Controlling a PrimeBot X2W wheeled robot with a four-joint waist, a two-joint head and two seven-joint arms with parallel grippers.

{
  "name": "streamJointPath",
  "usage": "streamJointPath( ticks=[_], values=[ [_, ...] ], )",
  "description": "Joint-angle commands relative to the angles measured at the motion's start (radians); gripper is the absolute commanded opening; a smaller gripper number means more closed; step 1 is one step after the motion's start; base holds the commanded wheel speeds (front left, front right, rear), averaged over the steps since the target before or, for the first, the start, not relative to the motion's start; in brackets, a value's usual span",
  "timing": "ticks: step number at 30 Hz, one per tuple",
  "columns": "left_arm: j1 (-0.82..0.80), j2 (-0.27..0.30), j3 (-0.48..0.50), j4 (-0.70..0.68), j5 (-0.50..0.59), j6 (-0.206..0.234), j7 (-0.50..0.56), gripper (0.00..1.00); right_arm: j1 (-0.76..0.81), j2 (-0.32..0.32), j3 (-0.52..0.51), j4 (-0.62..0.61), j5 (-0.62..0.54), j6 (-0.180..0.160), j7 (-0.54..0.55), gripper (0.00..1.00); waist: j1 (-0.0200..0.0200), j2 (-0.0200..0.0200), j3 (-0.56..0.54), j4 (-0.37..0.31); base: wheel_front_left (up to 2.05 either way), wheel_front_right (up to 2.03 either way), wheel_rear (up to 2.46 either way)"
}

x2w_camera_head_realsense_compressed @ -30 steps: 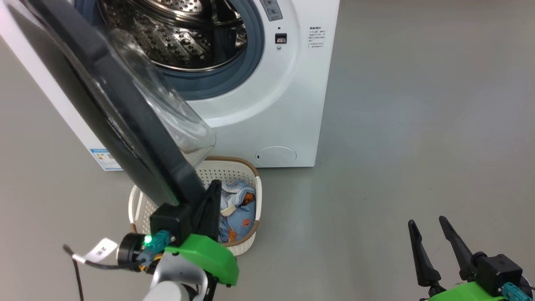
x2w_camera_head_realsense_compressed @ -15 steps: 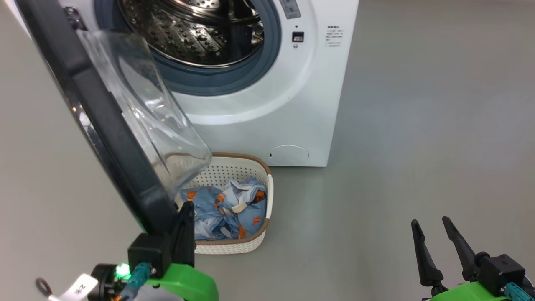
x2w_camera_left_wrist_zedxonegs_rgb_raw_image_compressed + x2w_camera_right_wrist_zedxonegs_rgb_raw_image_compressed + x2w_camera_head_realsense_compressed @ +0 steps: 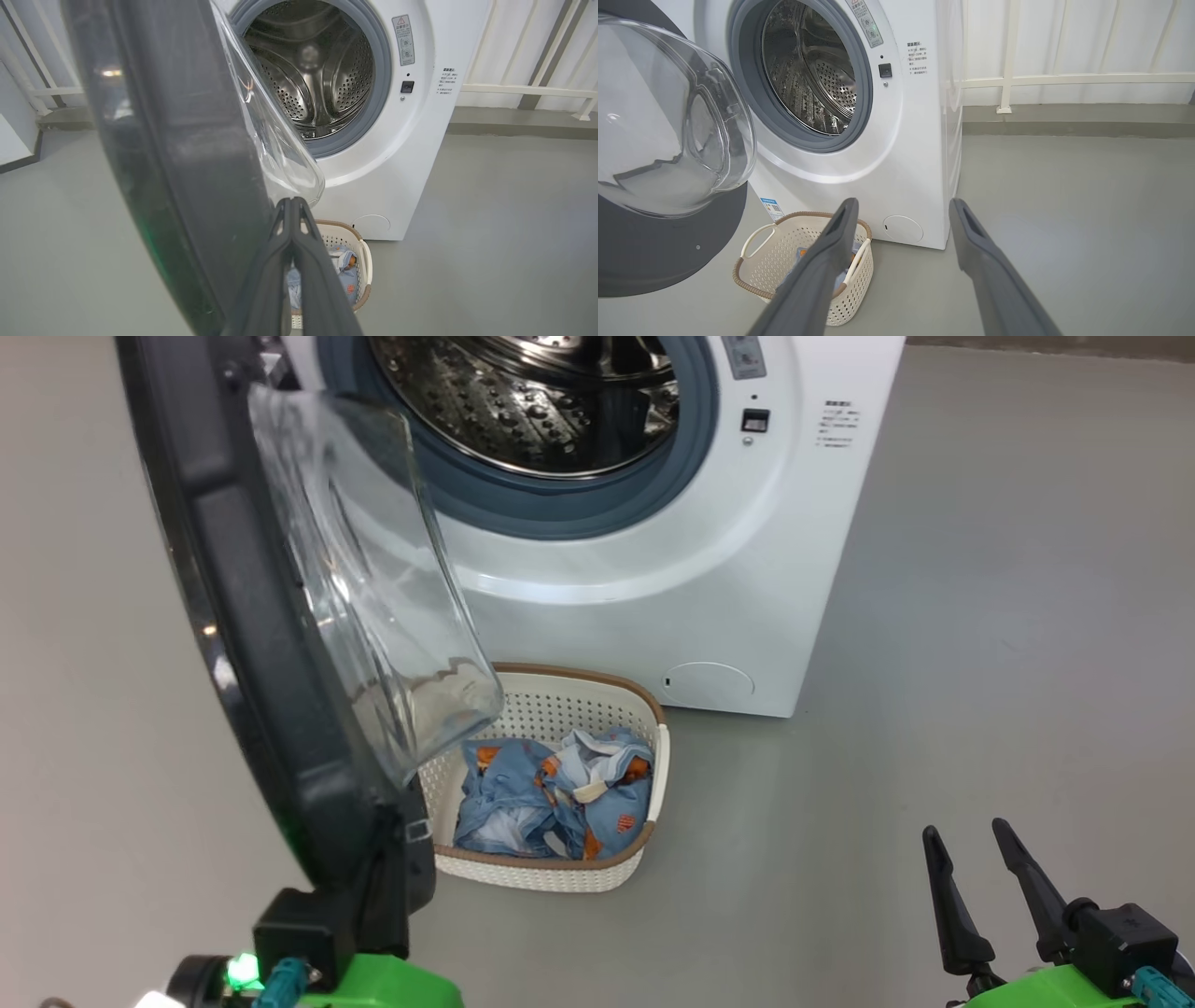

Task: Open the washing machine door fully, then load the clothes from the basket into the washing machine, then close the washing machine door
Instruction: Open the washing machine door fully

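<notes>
On the floor point(image 3: 934, 616) before the washing machine point(image 3: 653, 607), the basket point(image 3: 551, 877) holds the clothes point(image 3: 551, 798). The left gripper point(image 3: 290, 203), fingers together, sits beside the open washing machine door point(image 3: 233, 616); the right gripper point(image 3: 964, 828) gapes wide. The right wrist view shows a blue sticker point(image 3: 771, 207), which the door hides from the head view.

The right tool point(image 3: 964, 829) is formed of two long dark grey fingers point(image 3: 822, 270) tapered to narrow tips, with a shallow slot point(image 3: 966, 218) moulded near each tip. Behind them a black boxy block point(image 3: 1116, 941) is seated on a bright green shell point(image 3: 1027, 994), and a teal connector point(image 3: 1150, 984) is plugged in beside it. The left tool point(image 3: 290, 205) is built alike; a green light point(image 3: 241, 971) is lit behind it.
</notes>
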Motion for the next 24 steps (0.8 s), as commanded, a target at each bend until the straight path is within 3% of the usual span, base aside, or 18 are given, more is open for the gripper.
streamJointPath(
  ticks=[1, 11, 24],
  values=[
    [-0.016, 0.03, 0.069, -0.022, 0.003, 0.033, -0.013, 0.0, -0.024, -0.013, 0.027, -0.023, -0.003, 0.002, -0.012, 1.0, 0.0, 0.0, 0.002, 0.018, 0.0, 0.0, 0.0],
    [-0.016, 0.046, 0.149, -0.025, -0.012, 0.067, -0.068, 0.0, -0.03, -0.02, 0.021, -0.032, -0.006, 0.002, -0.012, 1.0, 0.0, 0.0, 0.029, 0.057, 0.0, 0.0, 0.0],
    [-0.033, 0.099, 0.318, 0.033, -0.081, 0.077, -0.151, 0.0, -0.06, -0.034, 0.012, -0.057, -0.017, 0.002, -0.012, 1.0, 0.0, 0.0, 0.09, 0.068, 0.0, 0.0, 0.0]
  ],
)
